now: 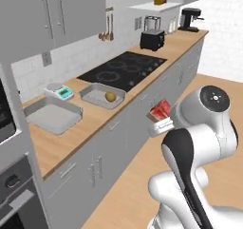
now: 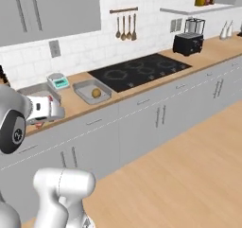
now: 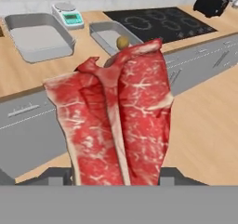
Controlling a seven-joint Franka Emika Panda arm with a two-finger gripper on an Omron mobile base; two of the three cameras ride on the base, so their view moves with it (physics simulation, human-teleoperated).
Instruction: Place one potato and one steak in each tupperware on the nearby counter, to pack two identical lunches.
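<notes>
My gripper (image 3: 118,172) is shut on a raw red steak (image 3: 118,121), which stands folded between the fingers and covers the middle of the hand view. In the left base view the gripper (image 1: 159,119) holds the steak (image 1: 160,109) out in front of the cabinet fronts, apart from the counter (image 1: 90,123). Two grey tupperware trays rest on that counter. The left tupperware (image 1: 33,114) is empty. A golden potato (image 1: 110,96) lies in the right tupperware (image 1: 92,91). Beyond the steak, the hand view shows the empty tupperware (image 3: 18,21) and the potato (image 3: 122,42).
A white-and-teal scale (image 1: 59,91) stands behind the trays by the wall. The black stovetop (image 1: 123,70) lies to their right, then a toaster (image 1: 152,40) and a coffee machine (image 1: 190,20). An oven column (image 1: 9,185) closes the counter's left end. Open wooden floor (image 2: 189,165) spreads in front.
</notes>
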